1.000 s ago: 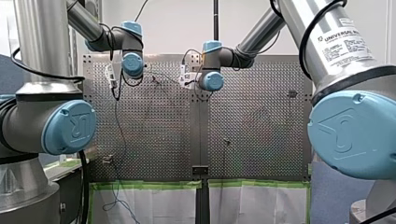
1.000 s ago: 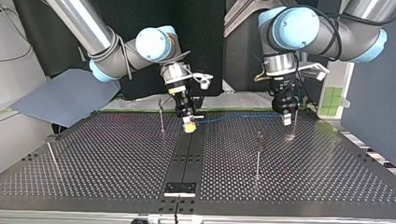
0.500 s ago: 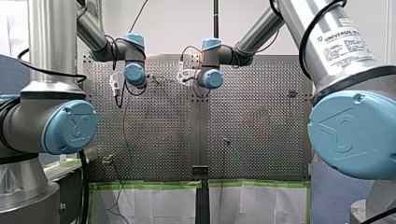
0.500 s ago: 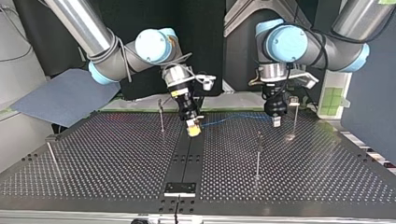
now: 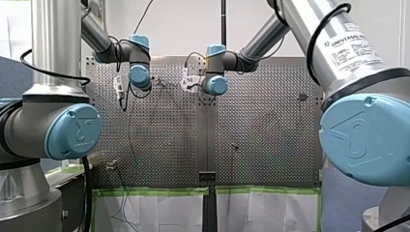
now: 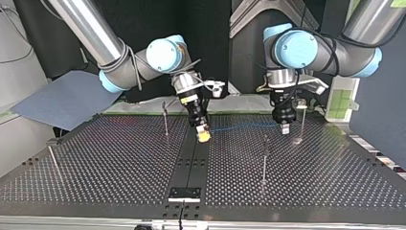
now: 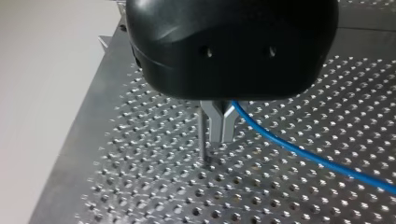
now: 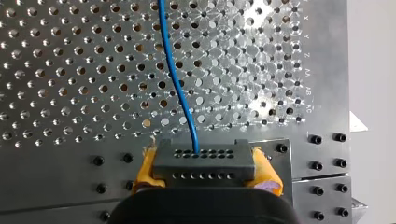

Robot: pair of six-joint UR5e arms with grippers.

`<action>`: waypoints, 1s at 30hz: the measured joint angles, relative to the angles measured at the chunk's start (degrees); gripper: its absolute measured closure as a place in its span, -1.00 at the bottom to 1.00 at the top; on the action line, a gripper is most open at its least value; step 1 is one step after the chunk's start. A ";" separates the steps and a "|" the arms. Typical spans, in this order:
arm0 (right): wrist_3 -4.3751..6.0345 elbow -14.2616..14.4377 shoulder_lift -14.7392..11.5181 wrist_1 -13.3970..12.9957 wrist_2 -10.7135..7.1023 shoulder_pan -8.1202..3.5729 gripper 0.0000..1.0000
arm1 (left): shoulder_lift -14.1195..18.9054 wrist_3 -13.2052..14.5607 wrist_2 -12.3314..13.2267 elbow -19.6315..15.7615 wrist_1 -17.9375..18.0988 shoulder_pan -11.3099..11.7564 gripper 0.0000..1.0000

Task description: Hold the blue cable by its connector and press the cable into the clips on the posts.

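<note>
The blue cable (image 8: 180, 79) leaves the top face of its dark connector (image 8: 203, 161). The connector sits clamped between the yellow pads (image 8: 145, 169) of my right gripper (image 8: 205, 173), low over the perforated table (image 8: 56, 70). From the connector the cable runs in a shallow, nearly taut line to my left gripper (image 7: 217, 127). Its metal fingers (image 7: 211, 122) are drawn close together with the cable coming out at their side; it looks pinched there, though the contact itself is hidden. Just past that gripper, on the side away from the connector, stands a thin post (image 7: 201, 135), close beside the fingers but apart from the cable. I see no cable in its clip. A second post (image 6: 265, 154) stands off the cable's line, somewhat nearer the connector and toward the top view's camera. I judge three risks. The fingers are so near the first post that a small sideways error would knock it instead of seating the cable. With so little slack, pulling away from the connector could drag the cable through the left fingers or strain its joint. Pressing at the wrong height would slide the cable past the clip.
</note>
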 joint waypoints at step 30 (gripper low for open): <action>2.02 -4.04 2.47 0.68 -0.80 -1.59 1.00 | -3.09 -3.00 0.15 5.90 -1.05 1.12 1.00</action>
